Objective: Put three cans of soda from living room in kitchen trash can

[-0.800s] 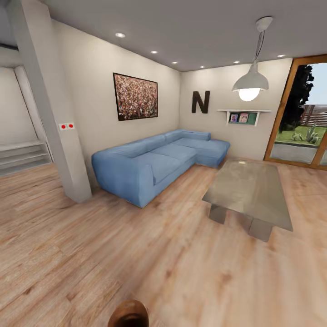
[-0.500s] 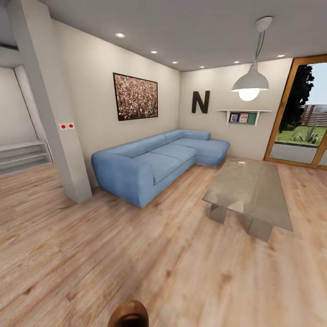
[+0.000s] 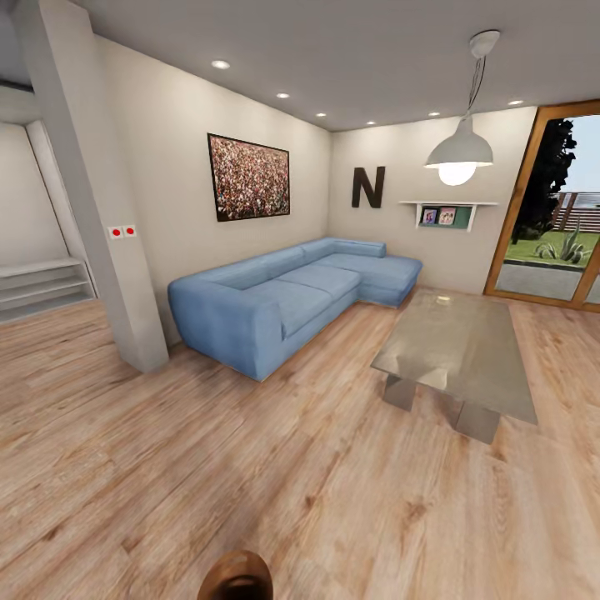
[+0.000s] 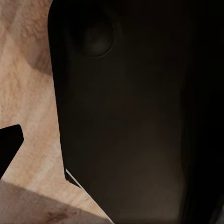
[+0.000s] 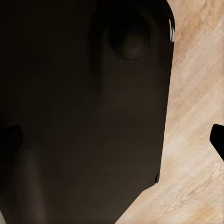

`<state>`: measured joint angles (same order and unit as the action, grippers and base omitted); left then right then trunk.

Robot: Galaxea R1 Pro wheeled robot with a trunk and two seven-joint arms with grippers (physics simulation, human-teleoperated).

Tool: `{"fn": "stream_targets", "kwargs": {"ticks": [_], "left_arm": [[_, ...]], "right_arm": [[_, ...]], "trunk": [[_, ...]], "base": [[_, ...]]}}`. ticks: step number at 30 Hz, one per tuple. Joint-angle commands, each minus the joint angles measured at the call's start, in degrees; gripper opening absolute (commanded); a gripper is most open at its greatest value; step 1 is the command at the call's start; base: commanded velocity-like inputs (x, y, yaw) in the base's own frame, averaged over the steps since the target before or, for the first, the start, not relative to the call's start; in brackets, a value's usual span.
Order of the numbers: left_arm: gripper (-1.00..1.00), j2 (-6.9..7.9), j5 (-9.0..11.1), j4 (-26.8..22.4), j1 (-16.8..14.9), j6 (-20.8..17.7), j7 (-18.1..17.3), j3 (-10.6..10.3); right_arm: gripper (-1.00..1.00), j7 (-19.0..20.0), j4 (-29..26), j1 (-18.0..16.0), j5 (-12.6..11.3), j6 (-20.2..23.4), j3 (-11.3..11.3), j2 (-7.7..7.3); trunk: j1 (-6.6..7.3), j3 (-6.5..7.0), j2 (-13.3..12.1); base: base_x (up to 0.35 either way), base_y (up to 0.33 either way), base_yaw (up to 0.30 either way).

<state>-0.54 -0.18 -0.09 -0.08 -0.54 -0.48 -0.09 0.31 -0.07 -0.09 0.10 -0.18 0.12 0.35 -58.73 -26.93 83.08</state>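
I am in the living room, over its light wood plank floor [image 3: 333,500]. The blue L-shaped sofa [image 3: 283,300] runs along the left wall under the framed picture. The glass coffee table [image 3: 458,350] stands to the right with nothing on its top. The soda cans and the trash can are out of view. A dark fingertip [image 4: 9,147] of my left gripper [image 4: 112,149] sits far out at the picture's edge over the floor. One fingertip [image 5: 218,140] of my right gripper [image 5: 112,140] does the same. Nothing is held between them.
A white pillar [image 3: 100,208] stands left of the sofa, with steps [image 3: 42,287] behind it. A glass door [image 3: 550,217] to the garden is at the right, and a pendant lamp [image 3: 458,154] hangs over the table. A brown rounded shape [image 3: 237,577] pokes in at the bottom edge.
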Motion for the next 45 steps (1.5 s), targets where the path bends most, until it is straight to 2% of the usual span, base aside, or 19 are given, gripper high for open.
{"fn": "stream_targets", "kwargs": {"ticks": [1,8,14,23,24,26,27,35,38,39,40,42,45], "left_arm": [[1.00,0.00,0.0,0.0,0.0,0.0,0.0,0.0],[1.00,-0.03,0.0,0.0,0.0,0.0,0.0,0.0],[1.00,1.76,0.7,-2.0,-2.0,-0.9,-0.4,0.4],[1.00,2.30,0.8,-4.9,-5.0,-2.5,-0.7,0.3],[1.00,2.33,0.8,-35.5,-8.7,-2.6,-0.7,0.3],[1.00,2.37,0.8,-40.6,-8.8,-2.7,-0.7,0.2],[1.00,2.37,0.8,-45.7,-8.6,-2.8,-0.7,0.2],[1.00,2.40,0.9,-61.9,-7.8,-2.9,-1.1,0.1],[1.00,2.44,0.9,-66.9,-6.1,-2.9,-2.2,0.1],[1.00,2.44,0.9,-66.9,-6.1,-2.9,-2.2,0.1],[1.00,2.46,0.9,-68.5,-5.2,-2.8,-2.9,0.2],[1.00,2.52,1.0,-71.7,-3.3,-2.6,-4.9,0.2],[1.00,2.69,1.5,-76.1,-0.1,-2.3,-8.6,0.3]], "right_arm": [[1.00,0.0,0.0,0.0,0.0,0.0,0.0,0.00],[1.00,0.0,0.0,0.0,0.1,0.0,0.0,0.00],[1.00,1.6,-2.0,-2.0,0.8,-1.9,0.8,-1.44],[1.00,4.5,-4.9,-5.0,1.1,-4.8,1.0,-1.92],[1.00,9.9,-26.6,-9.9,1.1,-6.0,1.0,-1.92],[1.00,10.2,-29.2,-10.1,1.1,-6.1,1.1,-1.90],[1.00,10.4,-32.2,-10.2,1.1,-6.1,1.1,-1.81],[1.00,10.7,-47.1,-10.0,1.1,-5.0,1.5,-1.45],[1.00,10.7,-54.4,-9.8,1.1,-4.2,2.1,-1.58],[1.00,10.7,-54.4,-9.8,1.1,-4.2,2.1,-1.58],[1.00,10.8,-57.0,-9.6,1.1,-3.9,2.3,-1.65],[1.00,10.8,-62.6,-8.6,1.0,-3.1,2.4,-1.78],[1.00,11.0,-70.2,-4.3,0.7,-1.7,2.4,-2.04]], "trunk": [[0.00,0.00,0.0],[0.00,0.00,0.0],[0.00,0.00,0.0],[0.00,0.00,0.0],[0.00,0.00,0.0],[0.00,0.00,0.0],[0.00,0.00,0.0],[0.00,0.00,0.0],[0.00,0.00,0.0],[0.00,0.00,0.0],[0.00,0.00,0.0],[0.00,0.00,0.0],[0.00,0.00,0.0]], "base": [[0.000,0.000,0.000],[0.000,0.000,0.000],[0.000,0.000,0.000],[0.000,0.000,0.000],[0.000,0.000,0.000],[0.000,0.000,0.000],[0.000,0.000,0.000],[0.000,0.000,0.000],[0.000,0.000,0.000],[0.000,0.000,0.000],[0.000,0.000,0.000],[0.000,0.000,0.000],[0.000,0.000,0.000]]}}
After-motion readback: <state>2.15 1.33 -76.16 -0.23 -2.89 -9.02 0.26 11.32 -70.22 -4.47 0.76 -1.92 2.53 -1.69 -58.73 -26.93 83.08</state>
